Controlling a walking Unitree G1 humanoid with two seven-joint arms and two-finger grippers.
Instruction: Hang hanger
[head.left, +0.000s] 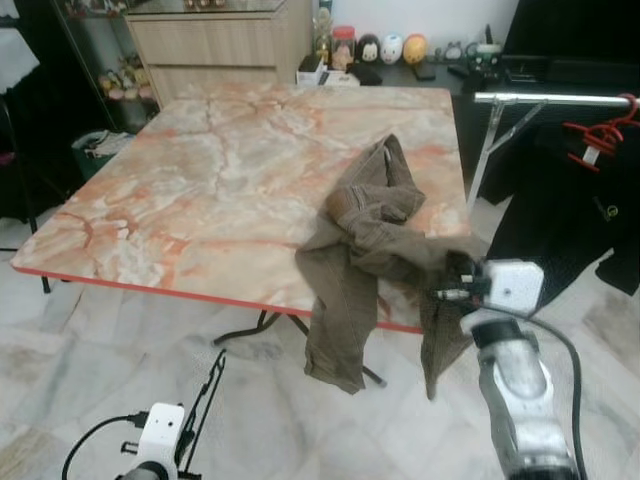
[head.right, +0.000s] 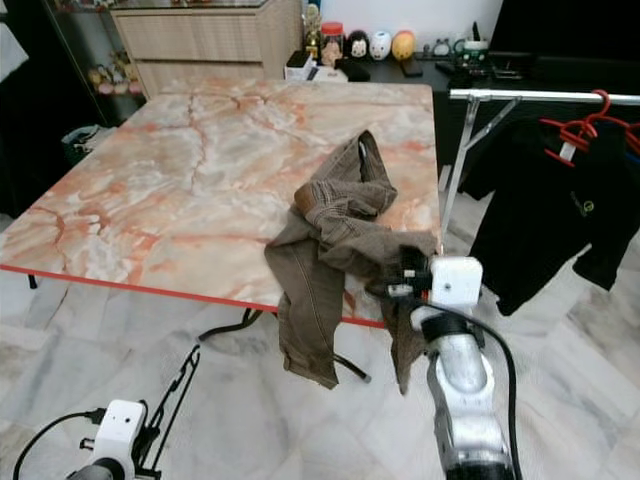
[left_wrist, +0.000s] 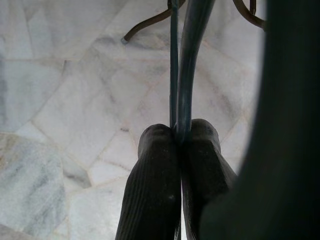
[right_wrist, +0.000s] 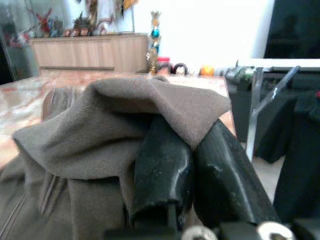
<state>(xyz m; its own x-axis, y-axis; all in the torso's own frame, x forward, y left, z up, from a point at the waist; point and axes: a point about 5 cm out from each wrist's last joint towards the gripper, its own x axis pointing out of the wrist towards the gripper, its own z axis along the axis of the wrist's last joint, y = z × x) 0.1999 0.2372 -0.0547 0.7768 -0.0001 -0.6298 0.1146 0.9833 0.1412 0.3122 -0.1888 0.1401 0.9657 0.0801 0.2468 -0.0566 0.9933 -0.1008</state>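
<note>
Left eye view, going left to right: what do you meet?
Left gripper holding a black hanger → brown trousers on the marble table → right gripper → red hangers on the rail.

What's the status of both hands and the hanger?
Left hand shut on black hanger, well above the floor. Right hand shut on brown pants at table edge. Rail to the right holds red hangers.

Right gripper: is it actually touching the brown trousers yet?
Touching. In the right wrist view the right gripper has both black fingers closed on a fold of the brown trousers, cloth draped over their tips.
</note>
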